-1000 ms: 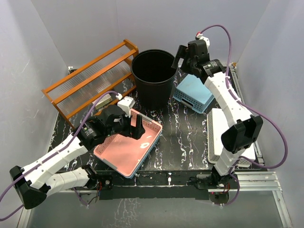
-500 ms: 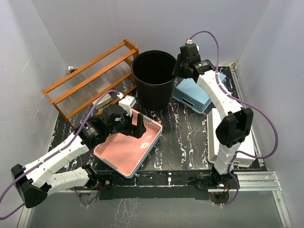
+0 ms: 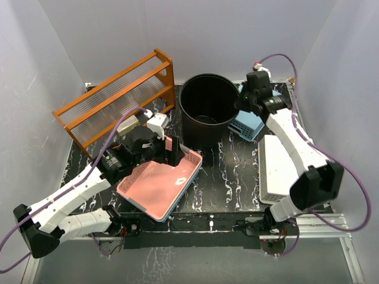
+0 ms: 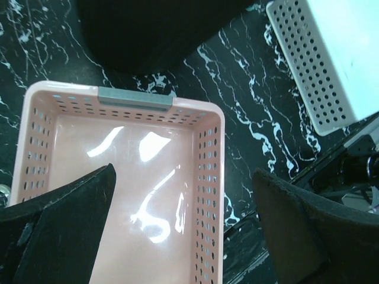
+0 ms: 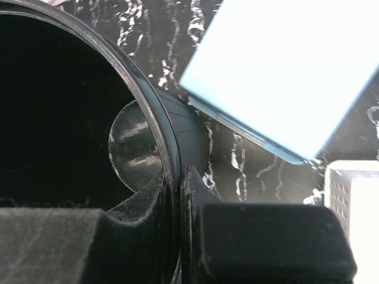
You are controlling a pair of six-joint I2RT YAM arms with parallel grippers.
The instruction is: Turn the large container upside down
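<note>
The large container [image 3: 201, 127], a tall round black bin, stands open side up at the back middle of the table. My right gripper [image 3: 240, 107] is shut on its right rim. In the right wrist view one finger is inside the wall and one outside, with the right gripper [image 5: 178, 177] pinching the rim [image 5: 155, 112], and the bin's flat base [image 5: 133, 148] shows inside. My left gripper [image 3: 172, 151] hangs open over the pink basket [image 3: 151, 192]. In the left wrist view the left gripper [image 4: 183, 177] has the basket's floor and perforated walls [image 4: 210, 177] below it.
A wooden rack [image 3: 118, 97] stands at the back left, close to the bin. A blue basket [image 3: 250, 122] lies just right of the bin, under my right arm. A white perforated basket [image 3: 278, 168] lies along the right side, also seen in the left wrist view [image 4: 325, 59].
My right gripper came down onto the bin's right rim and shut on it. The bin has shifted to the right, away from the rack. The left gripper stayed open over the pink basket.
</note>
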